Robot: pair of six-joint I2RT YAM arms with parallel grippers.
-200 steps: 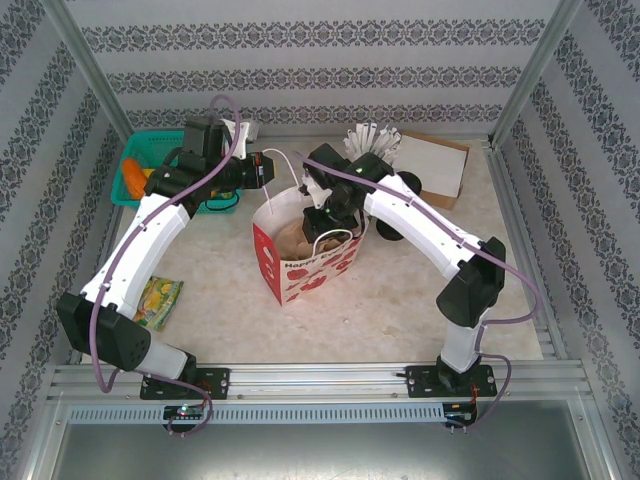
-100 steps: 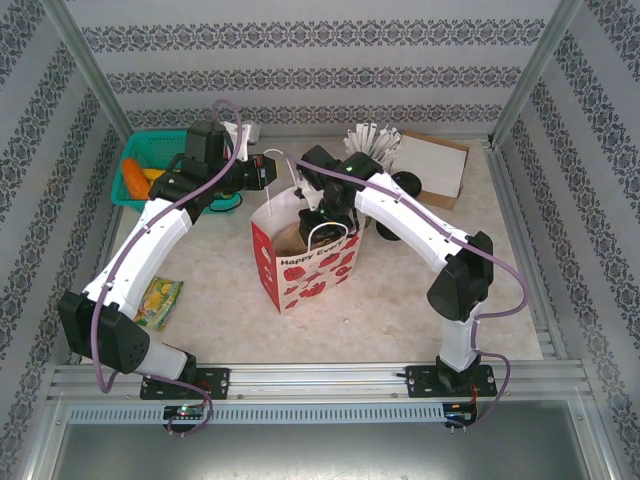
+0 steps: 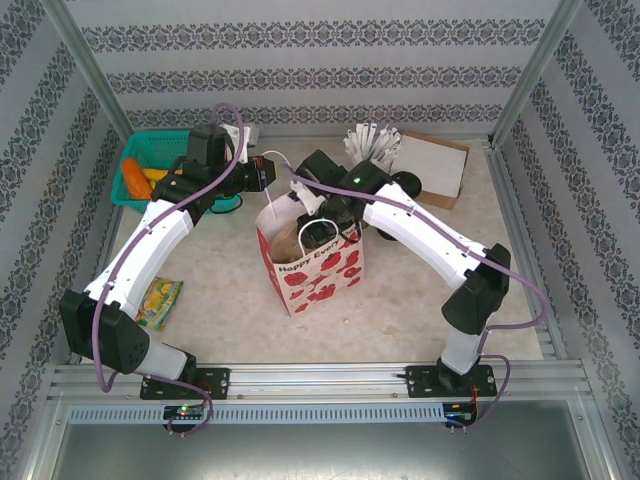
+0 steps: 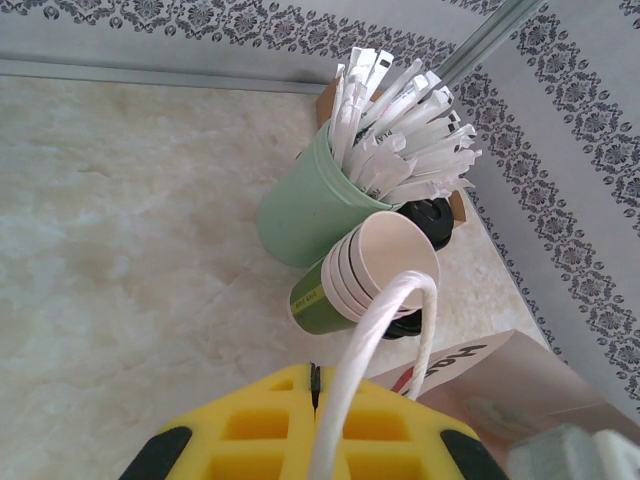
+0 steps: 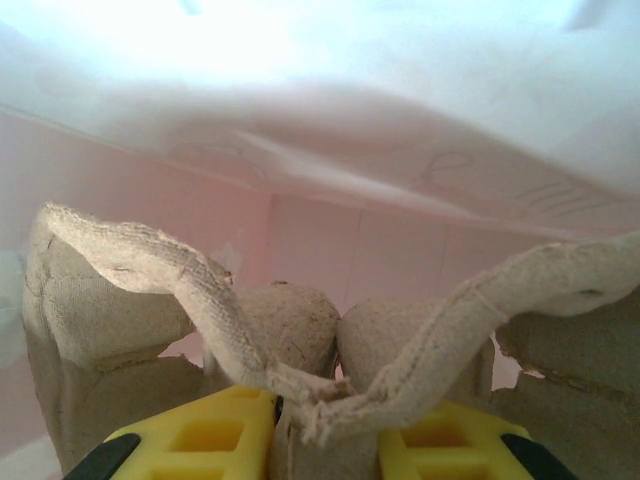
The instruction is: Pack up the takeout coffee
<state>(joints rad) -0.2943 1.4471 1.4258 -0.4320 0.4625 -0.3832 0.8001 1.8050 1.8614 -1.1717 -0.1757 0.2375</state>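
The takeout coffee point(image 4: 430, 215) appears to be the black-lidded cup at the far right of the table. It sits just behind the stacked paper cups point(image 4: 375, 265) and beside the green holder of wrapped straws point(image 4: 300, 210). Its side is hidden, so this is a judgement from the lid alone. It stands outside the gift bag point(image 3: 325, 275), well apart from both grippers.

Inside the bag, the right gripper point(image 5: 325, 425) has its fingers pinched on the central ridge of a moulded-pulp cup carrier point(image 5: 290, 330). The left gripper point(image 4: 315, 390) is clamped on the bag's white rope handle point(image 4: 347, 365), holding the mouth up and open.

The step in hand looks like seating the carrier on the bag floor; the coffee is not yet packed. Next, the right gripper would need to let go and lift clear of the mouth without snagging the handles. It would then reach to the cup, grip it below the lid, keep it upright and lower it into a carrier socket.
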